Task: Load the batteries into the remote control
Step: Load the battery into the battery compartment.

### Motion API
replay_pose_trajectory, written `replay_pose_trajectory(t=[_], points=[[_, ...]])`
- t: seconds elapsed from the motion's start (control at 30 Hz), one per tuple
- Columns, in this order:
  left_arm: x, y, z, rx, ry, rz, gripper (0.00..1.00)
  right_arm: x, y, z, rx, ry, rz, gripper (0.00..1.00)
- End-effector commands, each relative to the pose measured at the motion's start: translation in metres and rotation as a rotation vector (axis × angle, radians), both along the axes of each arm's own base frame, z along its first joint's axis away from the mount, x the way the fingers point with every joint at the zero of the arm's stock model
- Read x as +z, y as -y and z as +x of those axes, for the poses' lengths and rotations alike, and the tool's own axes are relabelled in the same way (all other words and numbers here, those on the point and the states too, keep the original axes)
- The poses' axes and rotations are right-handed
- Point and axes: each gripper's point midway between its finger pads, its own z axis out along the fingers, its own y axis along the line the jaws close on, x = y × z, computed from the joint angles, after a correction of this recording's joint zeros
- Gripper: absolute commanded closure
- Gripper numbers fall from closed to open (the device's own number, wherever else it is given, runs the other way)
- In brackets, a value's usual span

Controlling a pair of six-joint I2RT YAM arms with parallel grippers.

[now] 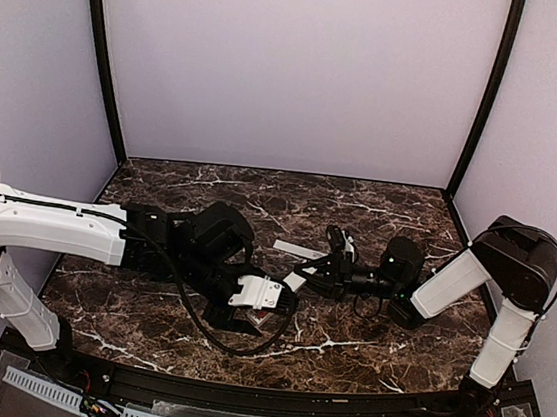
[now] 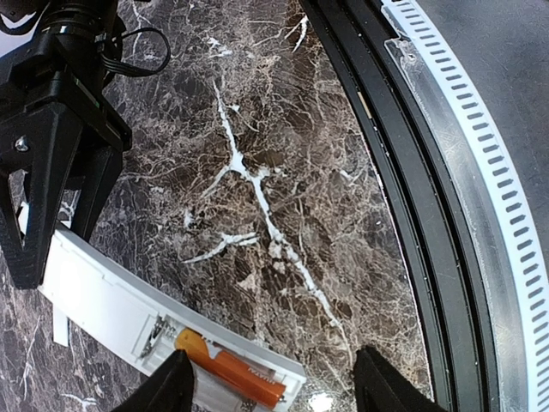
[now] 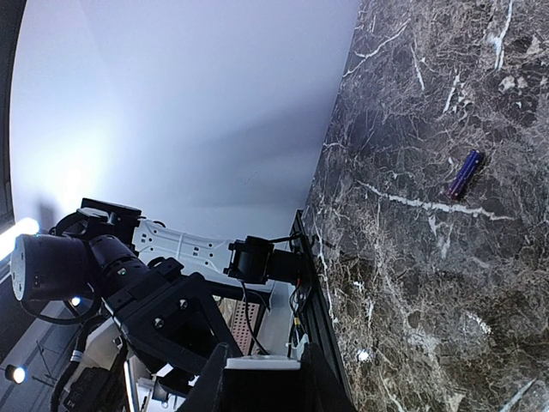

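Red-orange battery (image 2: pixel 232 371) already laid inside remote control (image 2: pixel 103 296), mid table (image 3: pixel 412 283). Dark blue-purple battery (image 3: pixel 463 174) left out on table, well apart. Remote's other end pinched by right gripper (image 3: pixel 262 382). Left gripper (image 2: pixel 274 390) jaws spread over battery end. Judged half done: second battery not yet loaded.

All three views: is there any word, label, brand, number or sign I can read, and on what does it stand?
No text can be read in any view.
Orange battery in the recess of the remote control: no print can be made out.
Purple battery lying on the table: too small to read.
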Motion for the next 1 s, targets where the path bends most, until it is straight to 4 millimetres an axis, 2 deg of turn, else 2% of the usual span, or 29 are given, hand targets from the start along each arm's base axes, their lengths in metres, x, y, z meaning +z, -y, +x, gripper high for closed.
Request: replay_pose_trajectory(t=[0.0,0.2,0.33,0.6,0.97], points=[[0.005,-0.001,0.002,-0.003,0.009,0.004,0.35,0.027,-0.001,-0.007,0.017,0.100,0.091,1.00],[0.024,-0.003,0.001,-0.023,0.051,-0.044,0.32,0.024,-0.001,-0.008,0.026,0.094,0.086,1.00],[0.036,-0.007,-0.009,-0.097,0.082,-0.100,0.37,0.022,0.000,-0.009,0.025,0.088,0.082,1.00],[0.025,-0.012,-0.015,-0.157,0.085,-0.052,0.60,0.024,-0.001,-0.008,0.026,0.090,0.085,1.00],[0.017,-0.012,-0.014,-0.183,0.097,-0.027,0.72,0.025,-0.001,-0.009,0.031,0.094,0.092,1.00]])
